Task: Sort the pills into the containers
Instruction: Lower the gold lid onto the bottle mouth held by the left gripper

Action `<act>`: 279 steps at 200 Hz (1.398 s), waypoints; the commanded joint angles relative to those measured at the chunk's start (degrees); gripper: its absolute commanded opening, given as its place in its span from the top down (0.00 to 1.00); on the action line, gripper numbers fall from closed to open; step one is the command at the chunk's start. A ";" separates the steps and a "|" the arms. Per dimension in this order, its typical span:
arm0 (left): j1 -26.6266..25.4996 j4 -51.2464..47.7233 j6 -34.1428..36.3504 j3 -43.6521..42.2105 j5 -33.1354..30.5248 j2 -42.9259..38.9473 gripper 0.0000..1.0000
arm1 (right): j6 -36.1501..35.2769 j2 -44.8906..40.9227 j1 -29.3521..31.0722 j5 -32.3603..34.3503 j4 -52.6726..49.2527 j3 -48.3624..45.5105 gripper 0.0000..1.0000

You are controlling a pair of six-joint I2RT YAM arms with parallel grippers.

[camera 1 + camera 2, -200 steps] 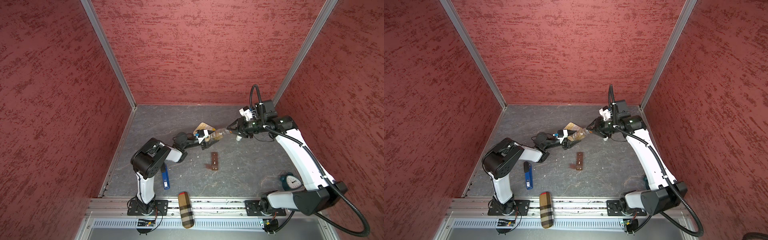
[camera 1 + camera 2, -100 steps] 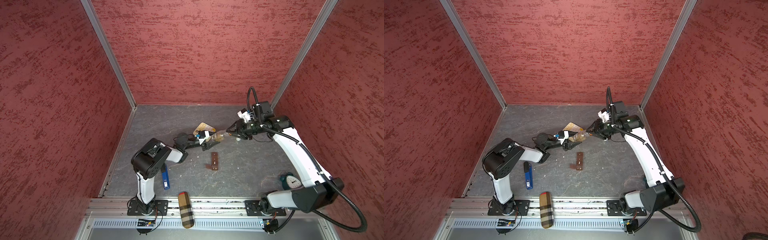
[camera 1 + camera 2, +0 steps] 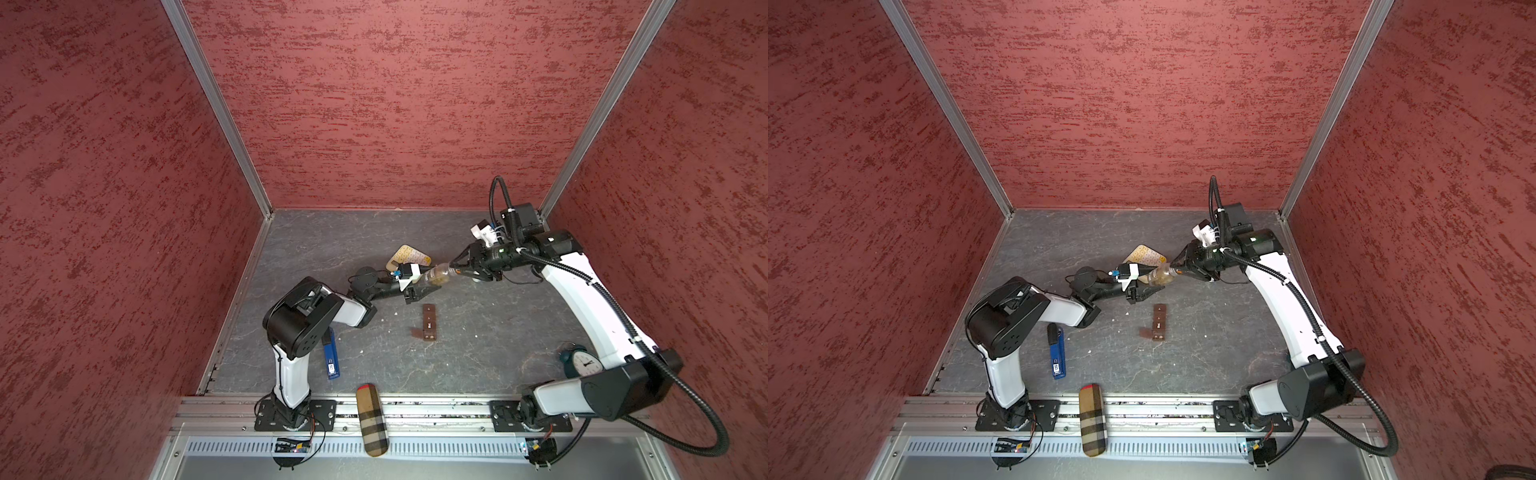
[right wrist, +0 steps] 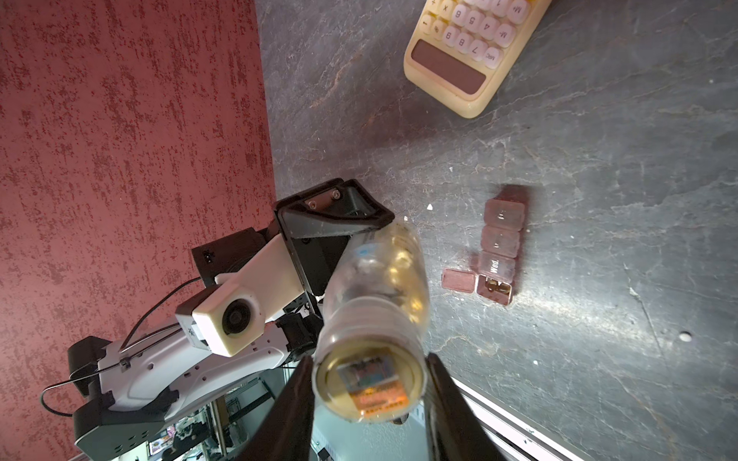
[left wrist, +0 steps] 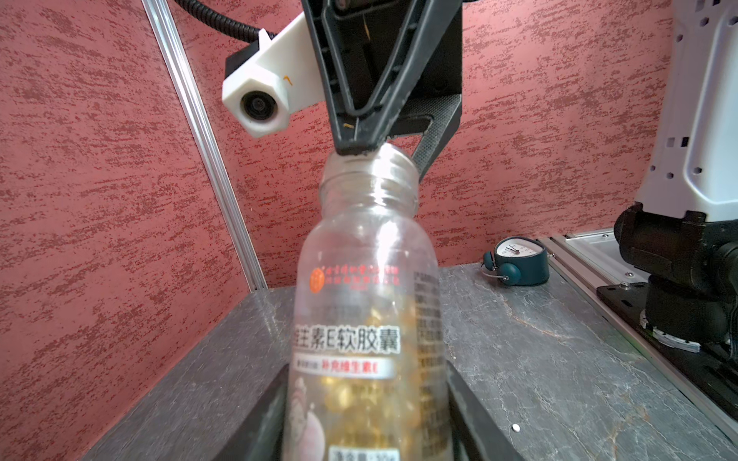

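Gripping the clear bottle (image 3: pixel 436 277) between them, the left tool (image 3: pixel 420 286) clamps its body and the right tool (image 3: pixel 453 270) pinches its neck. The containers (image 3: pixel 429 322) lie on the counter (image 3: pixel 332 249) just toward the arm bases, nearer the left tool, long axis front-to-back, end lid open.

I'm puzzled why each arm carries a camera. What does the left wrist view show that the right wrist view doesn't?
Only the left wrist view: the alarm clock and the printed label on the bottle. Only the right wrist view: the calculator and the pill box, one lid open. Both: the bottle, held by the left gripper, the right gripper pinching its mouth, and the tabletop.
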 commanded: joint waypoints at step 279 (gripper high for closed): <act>-4.79 1.40 12.92 -4.59 -13.06 -4.27 1.00 | 13.30 2.81 1.01 0.99 1.46 2.85 0.59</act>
